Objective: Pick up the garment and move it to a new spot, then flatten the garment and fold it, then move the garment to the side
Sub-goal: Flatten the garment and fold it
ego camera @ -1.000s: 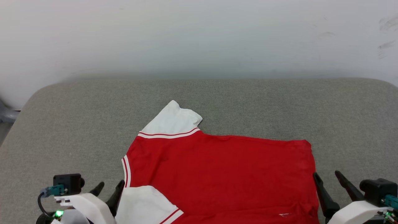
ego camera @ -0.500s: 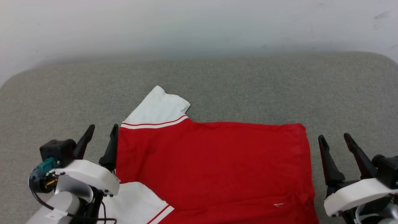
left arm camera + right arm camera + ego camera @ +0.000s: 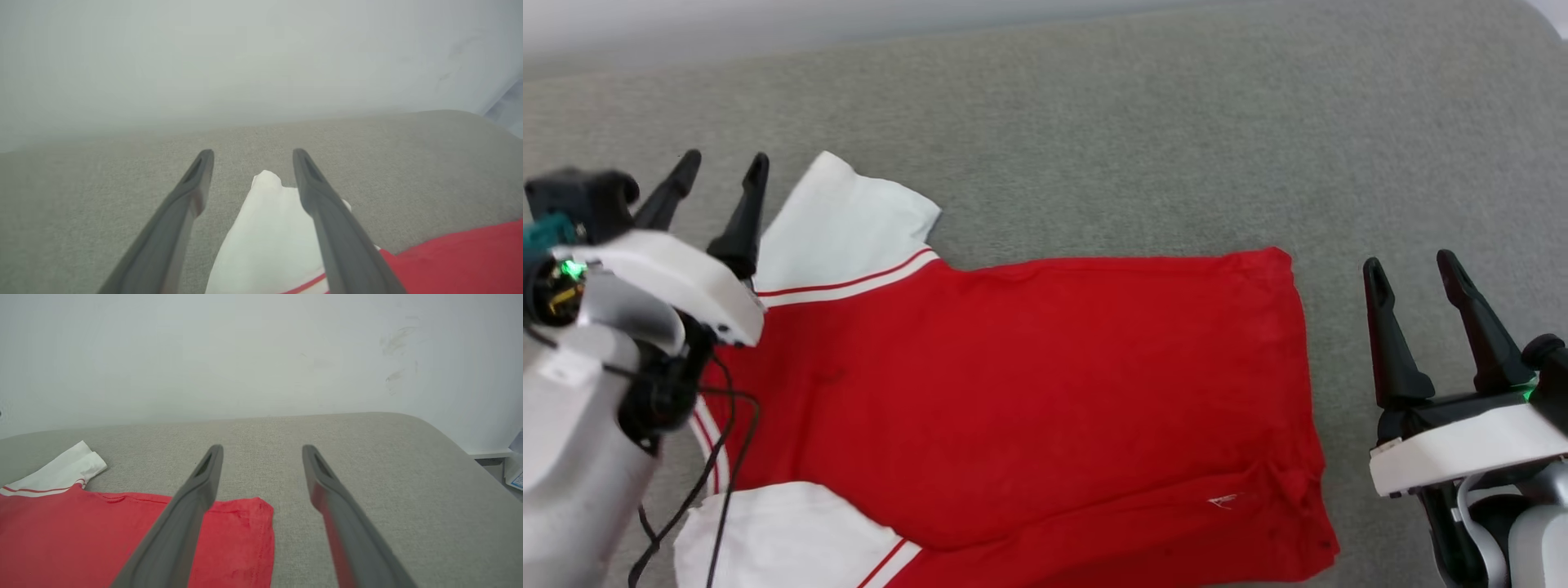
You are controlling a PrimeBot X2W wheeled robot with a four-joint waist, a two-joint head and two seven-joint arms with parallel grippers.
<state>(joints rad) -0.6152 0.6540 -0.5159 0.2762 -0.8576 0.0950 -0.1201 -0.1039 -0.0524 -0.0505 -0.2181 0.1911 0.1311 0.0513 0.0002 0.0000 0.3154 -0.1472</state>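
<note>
One garment (image 3: 1029,384) — red jersey, lay flat on grey cushioned surface (image 3: 1135,147); two white sleeves at robot's left, hem at right. Two grippers, both empty, fingers spread: left gripper (image 3: 725,157) at edge of far sleeve (image 3: 841,220), right gripper (image 3: 1409,260) just beside hem. Left arm (image 3: 580,425), cable (image 3: 727,441) covered collar side — near sleeve (image 3: 784,531) partly cut off. Pale wall (image 3: 245,355) behind.

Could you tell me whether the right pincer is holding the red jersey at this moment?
No, the right pincer stands open beside the edge of the jersey, apart from it and gripping nothing.
</note>
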